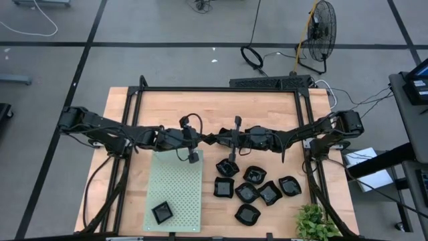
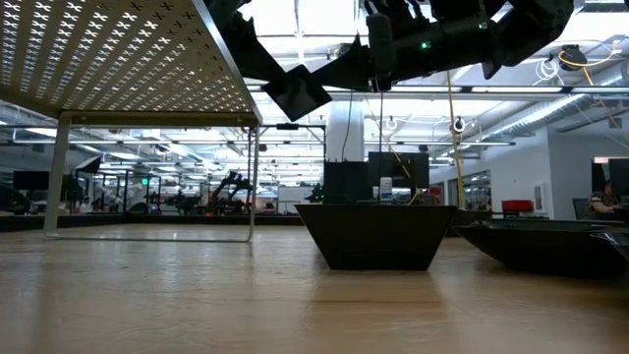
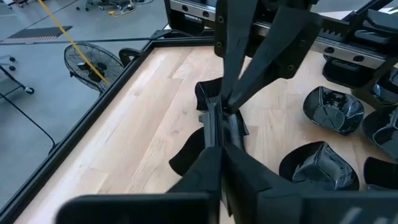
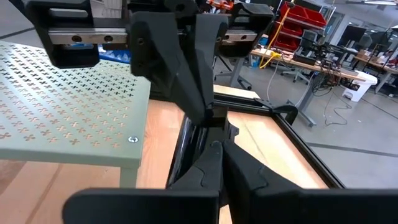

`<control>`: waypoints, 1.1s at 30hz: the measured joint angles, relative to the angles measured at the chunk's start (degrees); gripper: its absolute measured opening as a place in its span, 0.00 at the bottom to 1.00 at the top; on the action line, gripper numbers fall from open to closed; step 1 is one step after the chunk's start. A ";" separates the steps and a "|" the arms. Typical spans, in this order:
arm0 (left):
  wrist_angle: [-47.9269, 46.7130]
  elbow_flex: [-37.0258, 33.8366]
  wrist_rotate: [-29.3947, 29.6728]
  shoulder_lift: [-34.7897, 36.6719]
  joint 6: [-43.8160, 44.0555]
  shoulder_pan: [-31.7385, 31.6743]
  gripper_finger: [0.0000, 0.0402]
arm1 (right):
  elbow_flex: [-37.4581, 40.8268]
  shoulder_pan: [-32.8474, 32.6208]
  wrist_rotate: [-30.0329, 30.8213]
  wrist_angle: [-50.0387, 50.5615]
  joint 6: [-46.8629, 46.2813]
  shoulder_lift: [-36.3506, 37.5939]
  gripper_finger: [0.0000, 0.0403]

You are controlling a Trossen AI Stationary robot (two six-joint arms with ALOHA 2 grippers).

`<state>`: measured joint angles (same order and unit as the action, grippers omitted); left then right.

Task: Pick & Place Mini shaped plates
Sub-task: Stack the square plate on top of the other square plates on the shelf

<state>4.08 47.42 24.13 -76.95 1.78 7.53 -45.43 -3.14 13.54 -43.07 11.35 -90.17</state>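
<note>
Above the table's middle the 2 grippers meet tip to tip on 1 glossy black plate [image 1: 212,139], held on edge off the wood. The left gripper [image 1: 204,139] is clenched on one side of it, the right gripper [image 1: 220,140] on the other. Nearer the front, 1 square plate [image 1: 162,212] lies on the green mat [image 1: 175,175]; 7 more plates [image 1: 256,185] sit clustered on the table [image 1: 214,107] right of the mat.

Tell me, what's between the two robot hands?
A black plate, in the air. The left gripper and right gripper both pinch it, seen in both wrist views.
</note>
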 joint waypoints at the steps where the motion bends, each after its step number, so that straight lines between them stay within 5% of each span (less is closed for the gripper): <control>1: 0.00 0.00 0.02 0.00 0.00 -0.01 0.02 | 0.00 0.00 0.02 0.02 0.00 0.00 0.00; 11: 0.24 -0.06 0.08 1.06 -1.95 0.06 0.01 | 0.00 -0.02 -0.24 -0.25 -0.44 0.00 0.03; 25: -12.65 0.00 -0.08 18.04 3.13 5.09 0.00 | -0.04 -1.92 -0.19 0.09 -1.60 0.07 0.39; 33: -25.30 0.00 -8.19 28.65 23.89 13.49 0.00 | -0.02 -1.86 -0.11 0.22 -1.66 0.07 0.42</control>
<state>-21.22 47.42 15.93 -48.30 25.67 21.02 -45.45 -4.99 13.43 -42.85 9.69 -90.11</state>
